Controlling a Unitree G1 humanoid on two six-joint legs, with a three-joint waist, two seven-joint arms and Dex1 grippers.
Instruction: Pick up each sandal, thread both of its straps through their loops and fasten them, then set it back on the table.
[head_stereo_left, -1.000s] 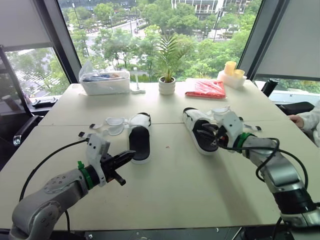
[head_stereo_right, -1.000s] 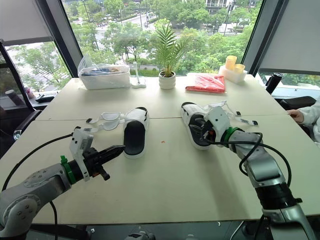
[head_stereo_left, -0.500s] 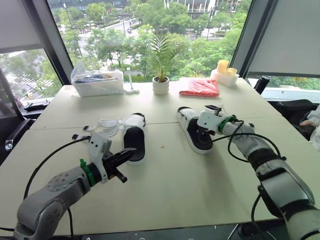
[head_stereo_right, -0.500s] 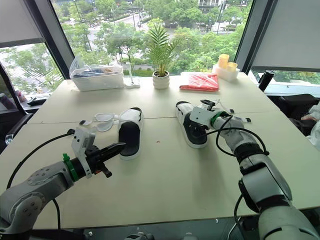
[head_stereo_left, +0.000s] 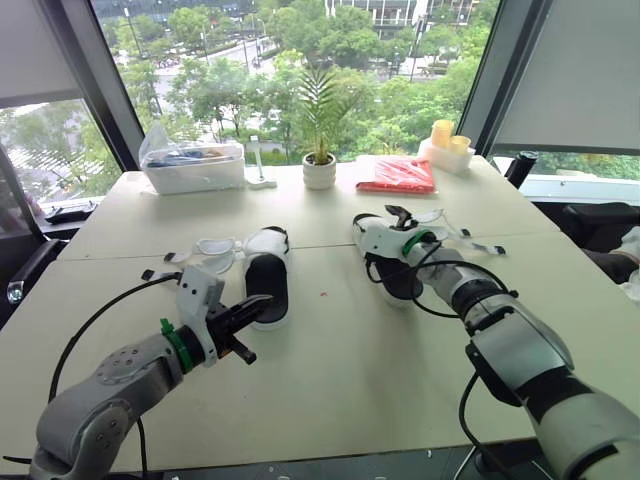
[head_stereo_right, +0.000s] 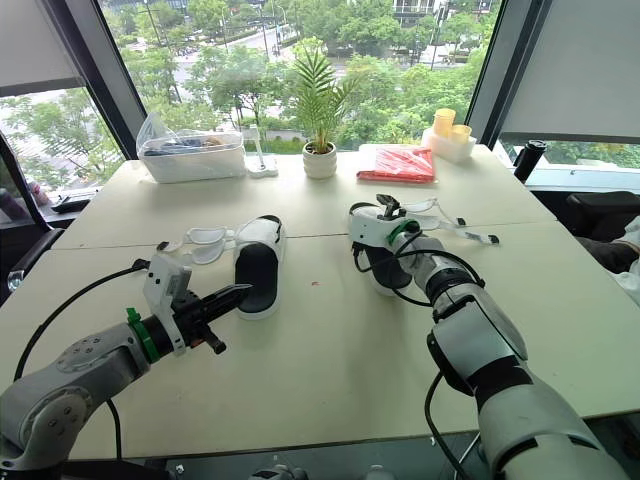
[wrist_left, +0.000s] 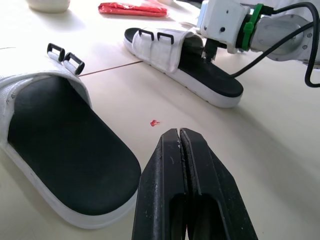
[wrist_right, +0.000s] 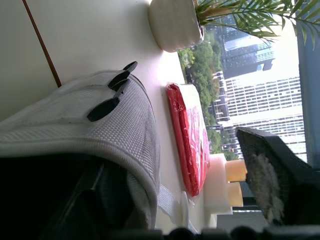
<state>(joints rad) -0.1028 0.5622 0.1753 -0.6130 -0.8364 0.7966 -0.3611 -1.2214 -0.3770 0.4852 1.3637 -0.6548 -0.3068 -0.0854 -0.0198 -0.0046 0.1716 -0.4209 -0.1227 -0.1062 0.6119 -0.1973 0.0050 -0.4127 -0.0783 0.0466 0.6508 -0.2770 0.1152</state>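
Sandals — beige table (windows behind)

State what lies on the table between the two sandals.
Bare tabletop, apart from one small red speck between the left sandal and the right sandal, clearest in the left wrist view.

Left sandal, right sandal: white (black footbeds), flat on table, straps unfastened.

One finger of the right gripper is hidden inside the right sandal, under its band. A person's sleeve is cut off beyond the right edge of the table.
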